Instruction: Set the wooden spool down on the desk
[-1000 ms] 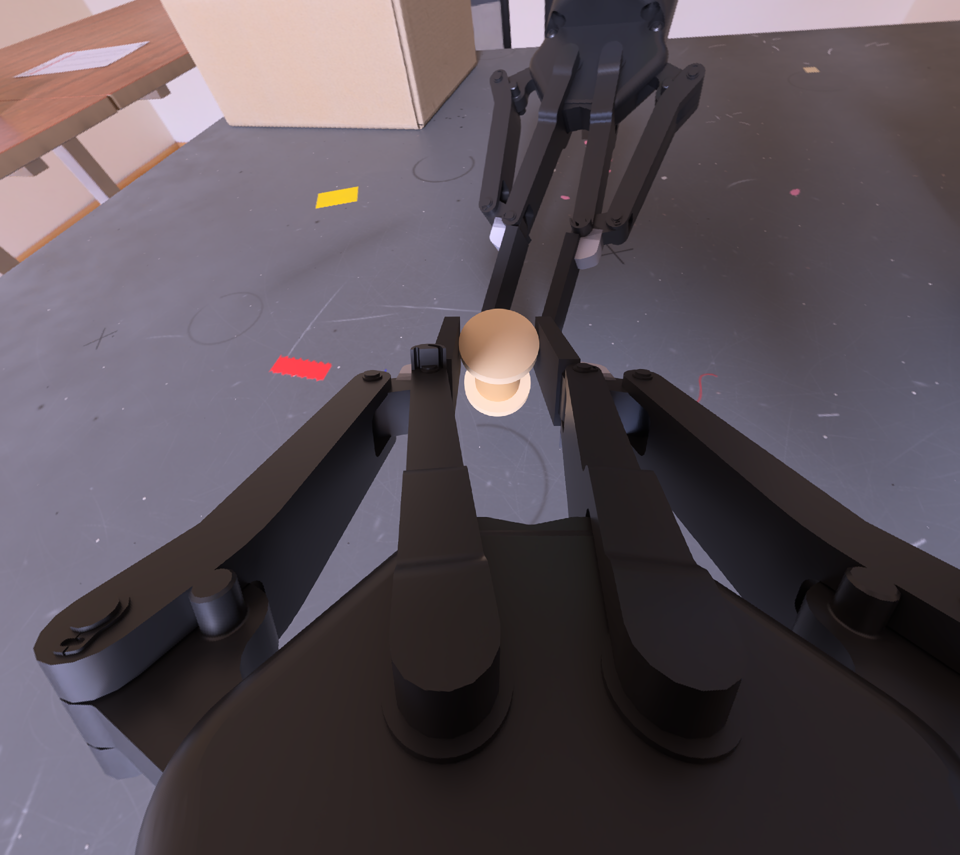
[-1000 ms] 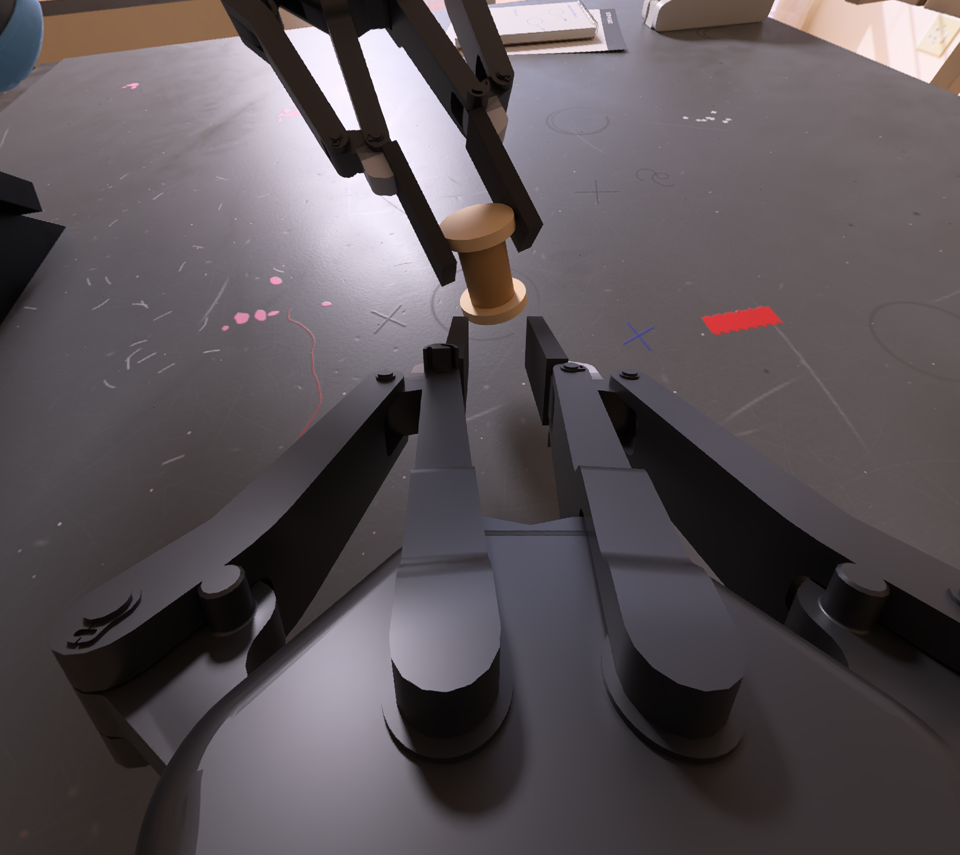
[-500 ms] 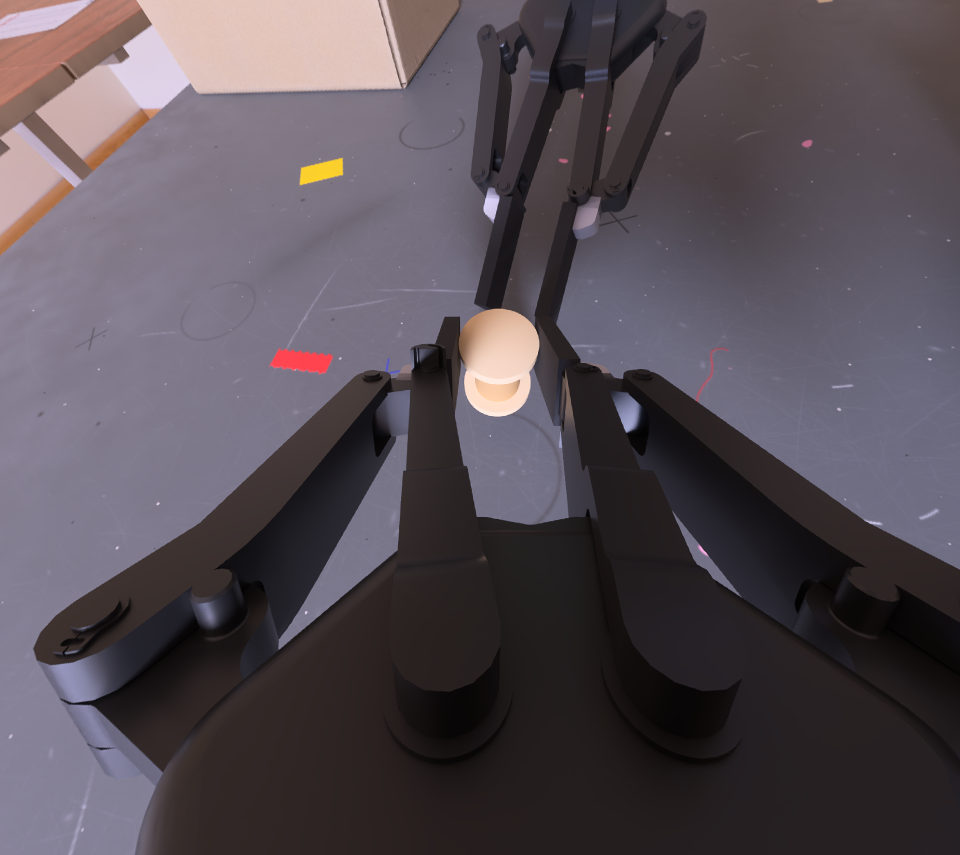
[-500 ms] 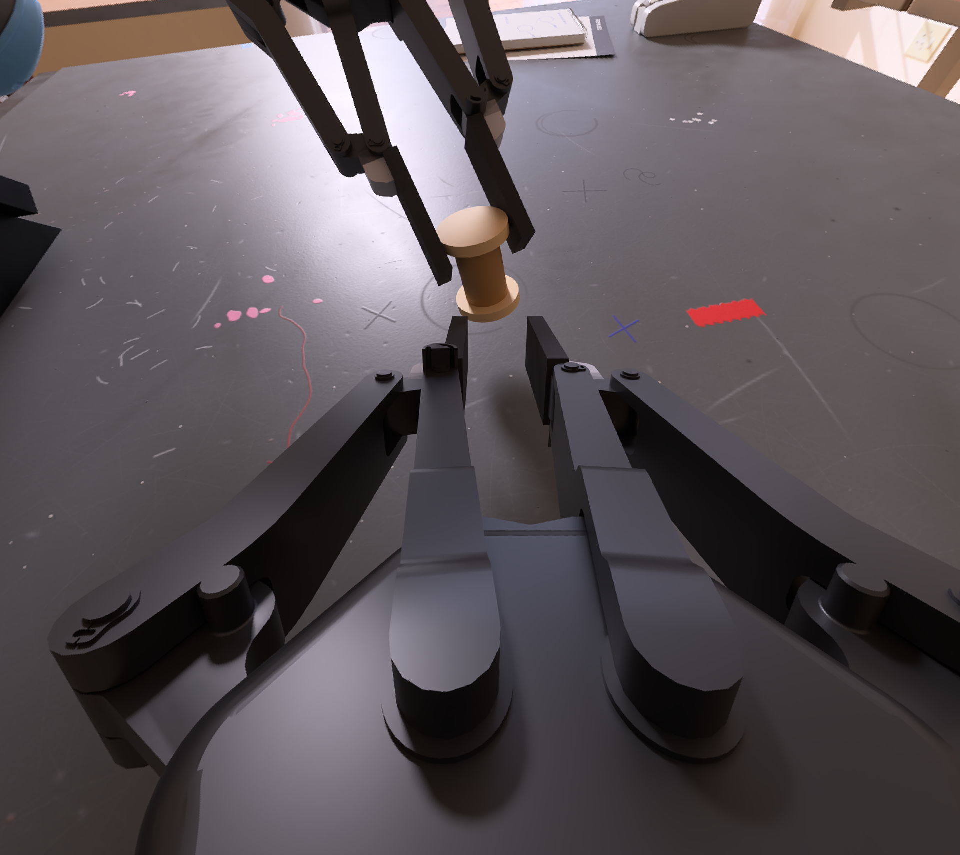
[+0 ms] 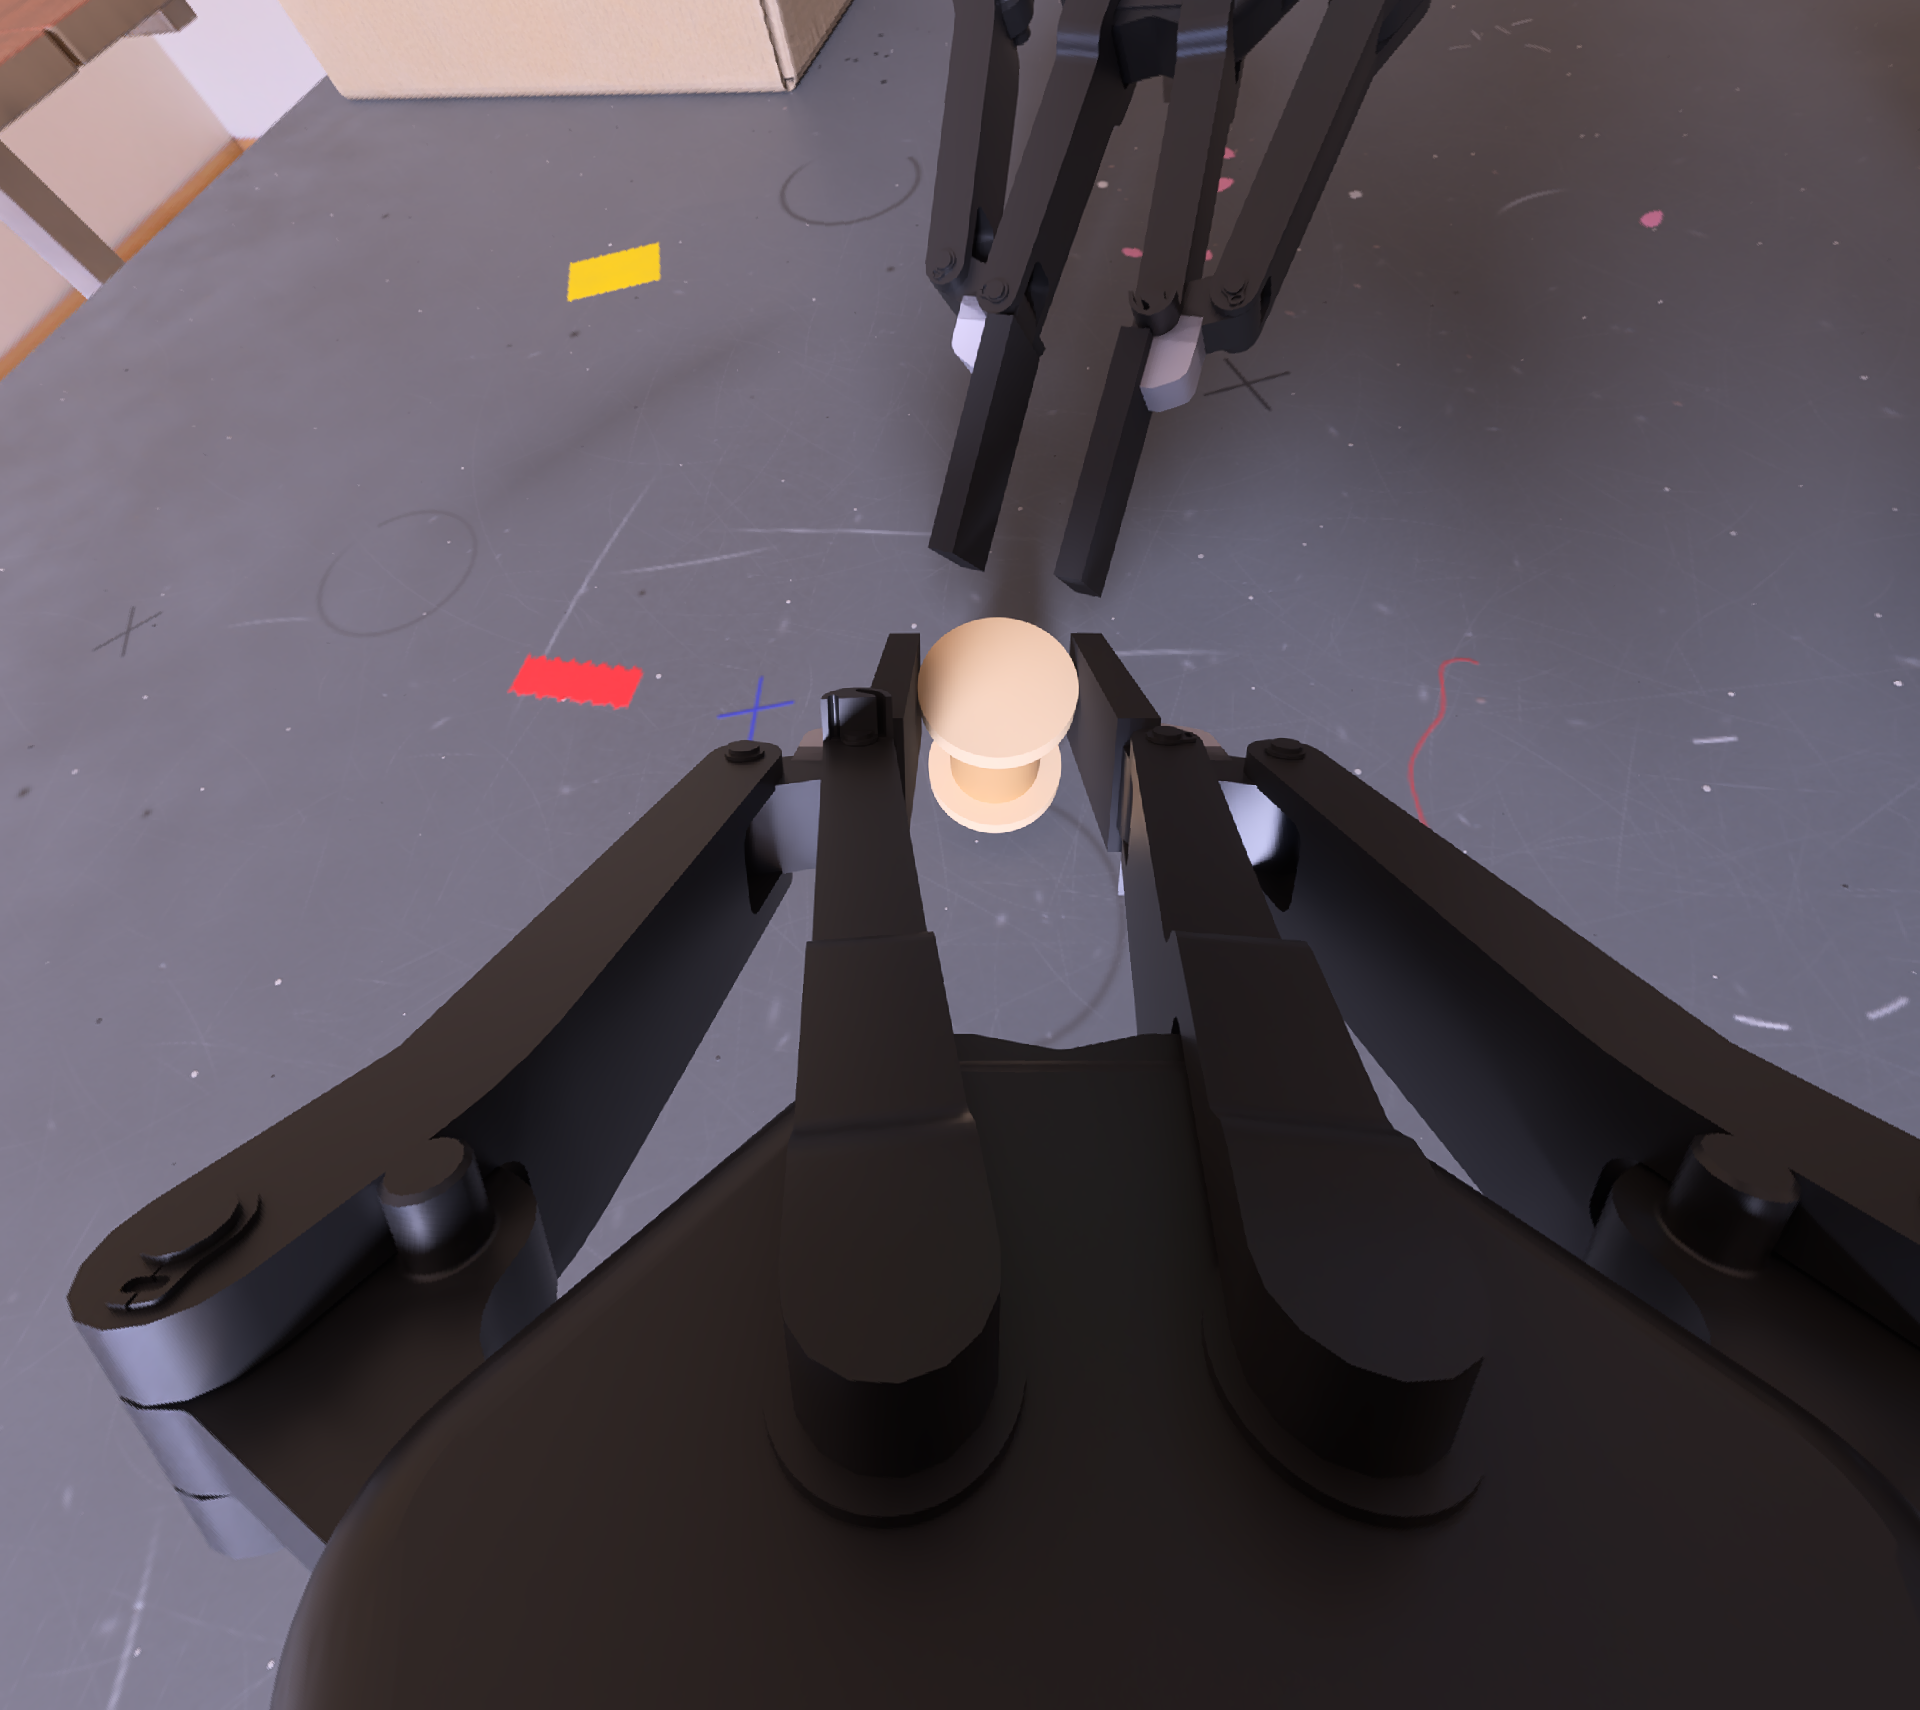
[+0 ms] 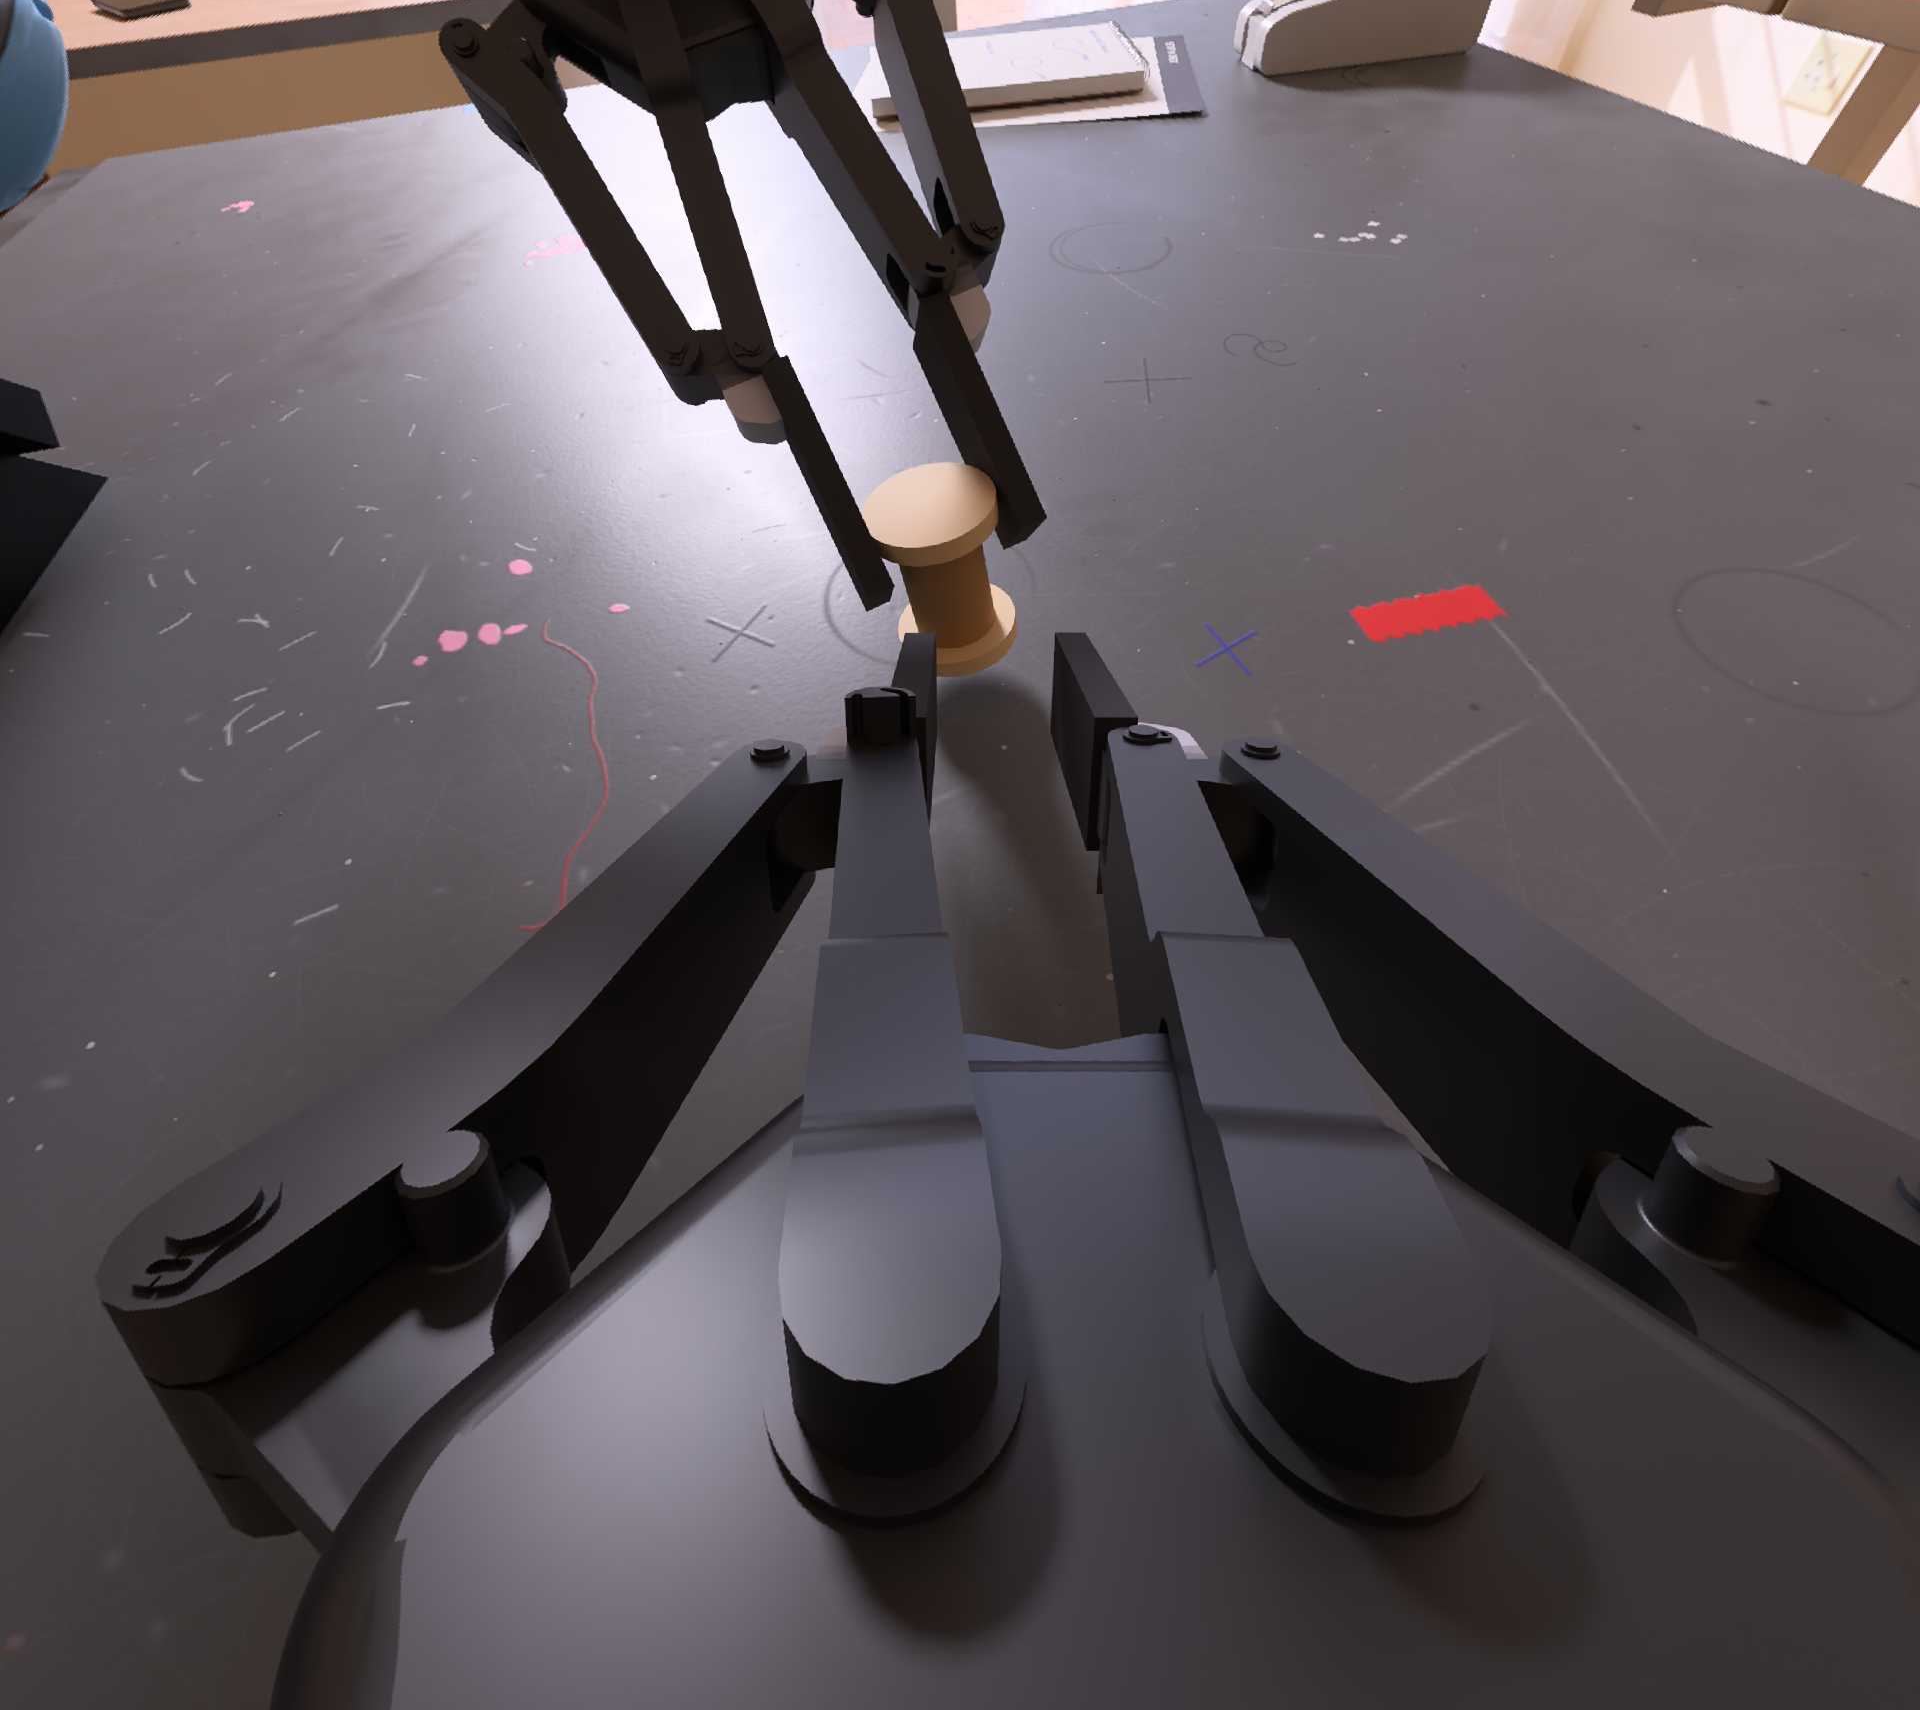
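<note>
The left gripper [image 5: 995, 673] clamps the wooden spool [image 6: 948, 564] upright just above the desk [image 6: 1455, 434] — open surface all round. The right gripper [image 6: 992, 673], at six o'clock, gapes empty.

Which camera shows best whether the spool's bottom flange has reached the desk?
The right wrist view: the wooden spool shows side-on, upright, in the left gripper, bottom flange just above the desk. The left wrist view shows mostly its top.

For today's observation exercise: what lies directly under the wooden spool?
Under the wooden spool, held by the left hand, lies the dark desk, bearing a faint drawn circle. The spool's lower flange covers the spot beneath, so contact is best judged from the side.
</note>
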### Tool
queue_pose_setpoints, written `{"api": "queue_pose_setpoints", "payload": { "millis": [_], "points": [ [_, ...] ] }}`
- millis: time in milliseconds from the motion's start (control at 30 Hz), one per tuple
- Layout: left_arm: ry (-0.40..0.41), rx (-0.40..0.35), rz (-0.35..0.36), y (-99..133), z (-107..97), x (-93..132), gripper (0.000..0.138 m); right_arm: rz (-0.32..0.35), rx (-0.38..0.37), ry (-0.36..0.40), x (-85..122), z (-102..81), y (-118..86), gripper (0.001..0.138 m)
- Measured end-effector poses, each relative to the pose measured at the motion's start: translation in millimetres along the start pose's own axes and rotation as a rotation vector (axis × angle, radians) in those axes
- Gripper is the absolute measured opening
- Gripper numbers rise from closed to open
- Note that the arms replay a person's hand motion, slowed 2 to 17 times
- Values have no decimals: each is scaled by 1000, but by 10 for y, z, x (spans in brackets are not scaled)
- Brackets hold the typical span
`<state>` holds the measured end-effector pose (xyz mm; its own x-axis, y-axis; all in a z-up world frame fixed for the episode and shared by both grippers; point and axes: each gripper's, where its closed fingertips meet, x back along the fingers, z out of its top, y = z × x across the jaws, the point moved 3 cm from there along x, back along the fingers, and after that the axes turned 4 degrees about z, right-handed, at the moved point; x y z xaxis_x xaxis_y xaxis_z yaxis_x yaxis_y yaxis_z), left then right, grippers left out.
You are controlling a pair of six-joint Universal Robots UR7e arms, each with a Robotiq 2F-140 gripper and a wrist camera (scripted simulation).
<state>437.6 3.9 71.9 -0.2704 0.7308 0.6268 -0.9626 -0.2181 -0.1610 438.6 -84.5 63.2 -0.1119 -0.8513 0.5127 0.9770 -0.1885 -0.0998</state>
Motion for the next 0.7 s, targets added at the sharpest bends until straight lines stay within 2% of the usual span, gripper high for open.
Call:
{"api": "queue_pose_setpoints", "payload": {
  "millis": [267,700],
  "points": [
    [-24,11,-17,15,-47,-63,38,-2,6,-5,-6,-2,-9,30],
    [-43,-1,-4,7,-66,-75,38,-4,8,-1,6,9,-12,30]
  ]
}}
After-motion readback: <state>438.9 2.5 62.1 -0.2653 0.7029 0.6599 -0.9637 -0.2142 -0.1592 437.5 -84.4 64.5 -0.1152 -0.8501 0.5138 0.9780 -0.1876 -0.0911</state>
